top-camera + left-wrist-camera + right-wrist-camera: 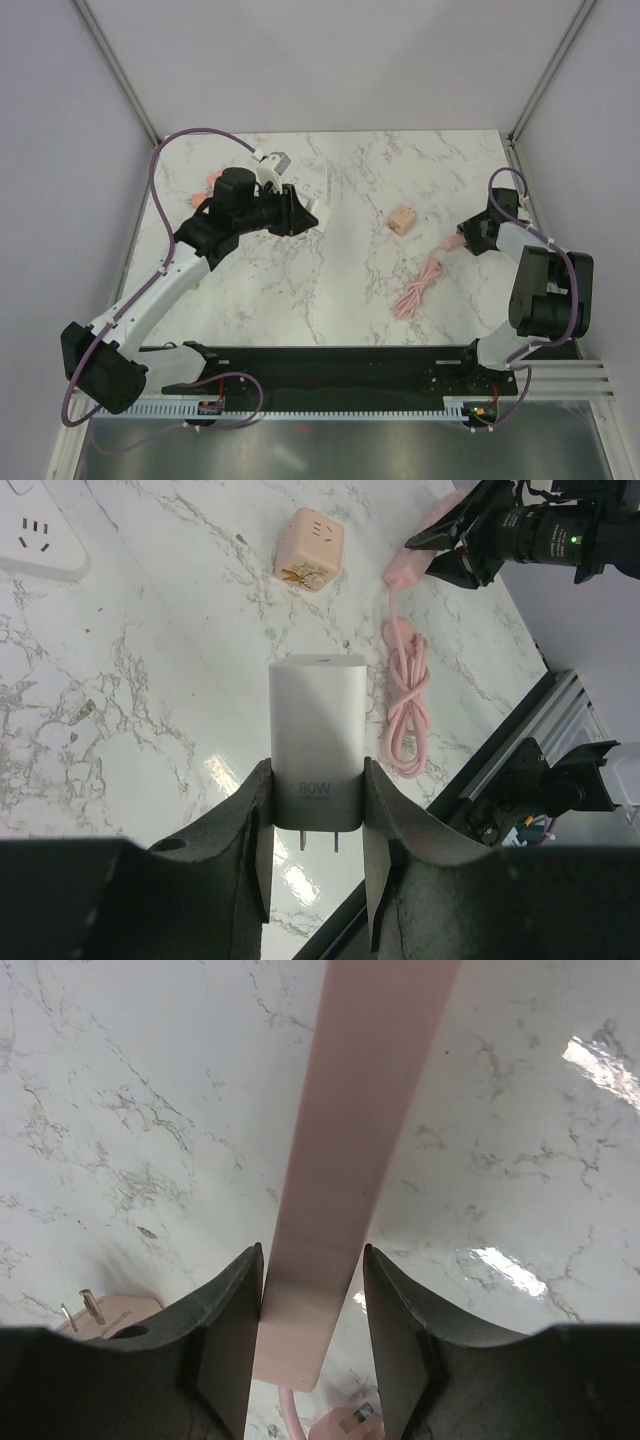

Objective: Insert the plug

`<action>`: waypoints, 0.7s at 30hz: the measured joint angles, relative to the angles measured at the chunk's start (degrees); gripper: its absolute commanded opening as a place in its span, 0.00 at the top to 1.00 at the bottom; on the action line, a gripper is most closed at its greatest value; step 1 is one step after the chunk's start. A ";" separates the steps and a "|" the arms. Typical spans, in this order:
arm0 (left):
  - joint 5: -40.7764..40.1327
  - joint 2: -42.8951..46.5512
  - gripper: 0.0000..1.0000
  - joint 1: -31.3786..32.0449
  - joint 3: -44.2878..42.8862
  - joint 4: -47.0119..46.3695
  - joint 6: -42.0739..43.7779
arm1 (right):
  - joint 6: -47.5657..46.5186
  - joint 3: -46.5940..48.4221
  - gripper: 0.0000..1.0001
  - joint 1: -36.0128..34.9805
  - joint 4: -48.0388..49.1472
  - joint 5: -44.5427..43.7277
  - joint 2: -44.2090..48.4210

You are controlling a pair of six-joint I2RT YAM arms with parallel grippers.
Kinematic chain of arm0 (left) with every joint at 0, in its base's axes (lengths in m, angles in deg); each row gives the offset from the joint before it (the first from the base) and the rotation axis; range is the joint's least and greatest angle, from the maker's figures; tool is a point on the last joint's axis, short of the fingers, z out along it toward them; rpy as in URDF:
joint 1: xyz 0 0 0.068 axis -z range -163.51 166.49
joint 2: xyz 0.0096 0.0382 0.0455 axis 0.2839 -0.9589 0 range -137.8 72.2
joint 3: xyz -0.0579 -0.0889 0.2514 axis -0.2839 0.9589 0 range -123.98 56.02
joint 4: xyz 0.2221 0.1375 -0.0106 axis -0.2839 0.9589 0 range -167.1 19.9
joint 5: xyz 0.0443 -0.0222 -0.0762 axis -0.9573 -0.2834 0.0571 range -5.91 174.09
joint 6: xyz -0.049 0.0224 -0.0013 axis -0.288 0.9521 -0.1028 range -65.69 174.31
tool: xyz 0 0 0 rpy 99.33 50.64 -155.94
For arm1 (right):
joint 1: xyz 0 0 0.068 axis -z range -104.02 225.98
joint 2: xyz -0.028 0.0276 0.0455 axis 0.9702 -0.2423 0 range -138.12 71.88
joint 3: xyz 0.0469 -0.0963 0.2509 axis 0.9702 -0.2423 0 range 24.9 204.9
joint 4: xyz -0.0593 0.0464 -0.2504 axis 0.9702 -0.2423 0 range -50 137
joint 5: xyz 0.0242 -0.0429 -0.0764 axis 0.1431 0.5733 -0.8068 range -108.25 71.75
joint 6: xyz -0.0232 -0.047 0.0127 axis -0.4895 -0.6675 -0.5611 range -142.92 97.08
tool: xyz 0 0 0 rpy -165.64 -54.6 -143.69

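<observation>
The plug (pixel 318 720) is a white charger block marked 80W, and its two prongs point back at the camera. My left gripper (pixel 317 810) is shut on its lower end and holds it above the table (pixel 305 212). A white socket strip (pixel 35 540) lies on the marble just beyond it (pixel 320 186). My right gripper (pixel 314 1270) straddles a flat pink bar (pixel 350 1110) at the right of the table (pixel 460 240). Its left finger lies against the bar. A thin sliver of table shows at the right finger.
A pink cube adapter (pixel 402 221) with socket holes sits mid-table (pixel 310 548). A coiled pink cable (pixel 420 285) runs from the pink bar toward the front (pixel 405 700). Its small connector (pixel 352 1422) lies under the right jaws. The black base rail (pixel 330 365) lines the near edge.
</observation>
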 measured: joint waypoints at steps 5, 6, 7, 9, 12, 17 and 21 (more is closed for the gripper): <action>-0.04 0.00 0.98 0.00 0.00 -0.02 0.00 | -0.46 -0.81 0.87 0.81 0.09 0.96 1.53; -0.04 0.00 0.98 0.00 0.00 -0.02 0.00 | -0.50 -0.96 0.90 0.85 0.68 2.08 1.53; -0.07 0.00 0.98 0.00 0.00 -0.02 0.00 | -1.03 -1.77 0.93 1.01 2.67 4.04 1.53; -0.09 0.00 0.98 0.00 0.00 -0.02 0.00 | -1.44 -3.78 0.97 1.25 8.11 9.03 1.46; -0.31 0.00 0.98 0.00 0.00 -0.02 0.00 | 0.31 -8.39 1.00 1.42 24.65 23.43 -0.07; -0.46 0.00 0.98 0.00 0.00 -0.02 0.00 | 6.36 -13.73 0.99 1.25 54.80 41.48 -7.37; -0.55 0.00 0.98 0.00 0.00 0.00 0.00 | 6.54 -13.86 0.85 3.08 61.29 48.41 -13.86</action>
